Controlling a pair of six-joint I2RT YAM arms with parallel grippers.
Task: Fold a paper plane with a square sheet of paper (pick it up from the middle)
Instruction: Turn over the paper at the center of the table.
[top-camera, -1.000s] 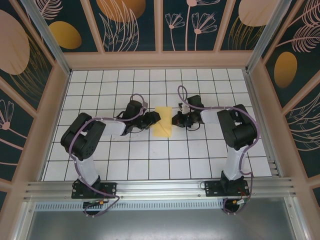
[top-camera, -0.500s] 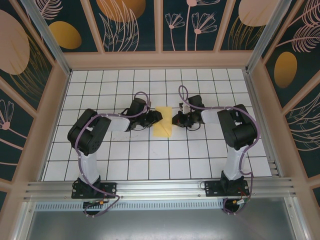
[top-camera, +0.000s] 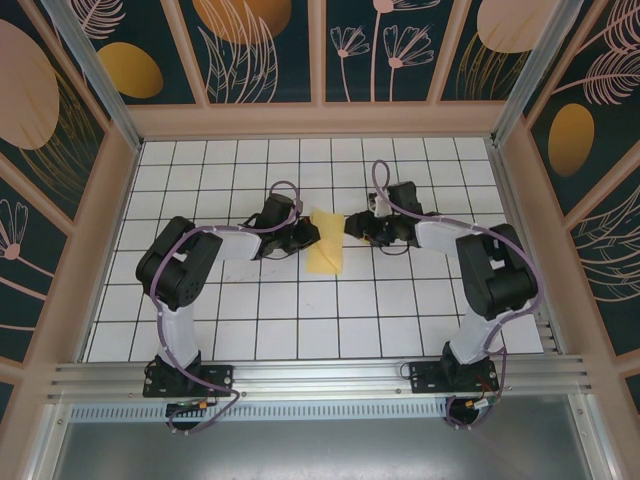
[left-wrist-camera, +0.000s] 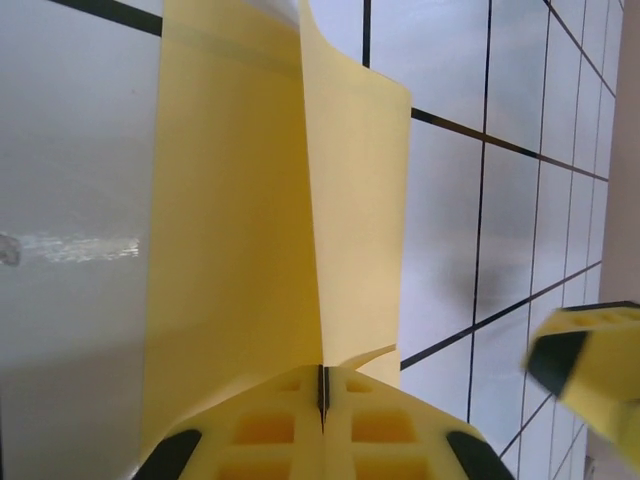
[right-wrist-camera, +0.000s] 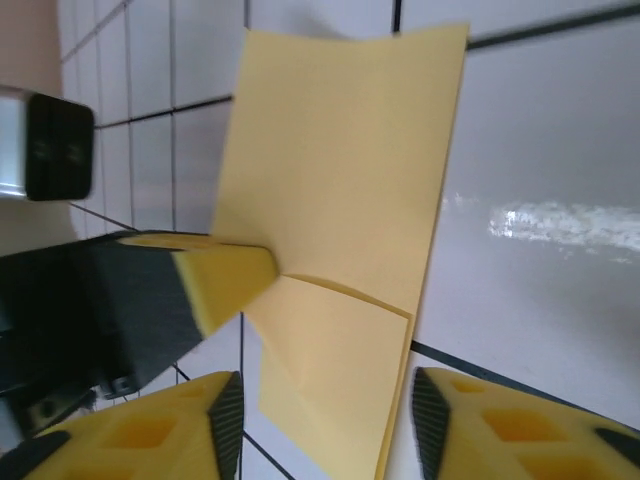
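Bases: bolted to the metal rail (top-camera: 320, 372) at the near edge, left base (top-camera: 185, 378) and right base (top-camera: 452, 375) well apart.
Left arm (top-camera: 175, 275): bent at the elbow, reaching in toward the middle of the floor, purple cable looped along it.
Right arm (top-camera: 495, 280): bent likewise, reaching in from the other side.
Left gripper (top-camera: 312, 234): at the paper's left edge, yellow fingers (left-wrist-camera: 270, 430) pressed together in the left wrist view, pinching a raised fold of the paper between them.
Right gripper (top-camera: 350, 227): just beside the paper's right edge, fingers (right-wrist-camera: 225, 420) standing apart in the right wrist view, nothing clamped; lower corner of the paper lying in the gap, clear of both pads as far as can be told.
Paper (top-camera: 325, 243): yellow, partly folded, lying on the tiles between the two grippers near the middle of the floor; one flap lifted along a crease, the rest flat.
Floor (top-camera: 250, 310): white tiles with dark grout lines.
Walls (top-camera: 300, 50): dark panels beyond, with pale leaf drawings and orange ovals (top-camera: 130, 68).
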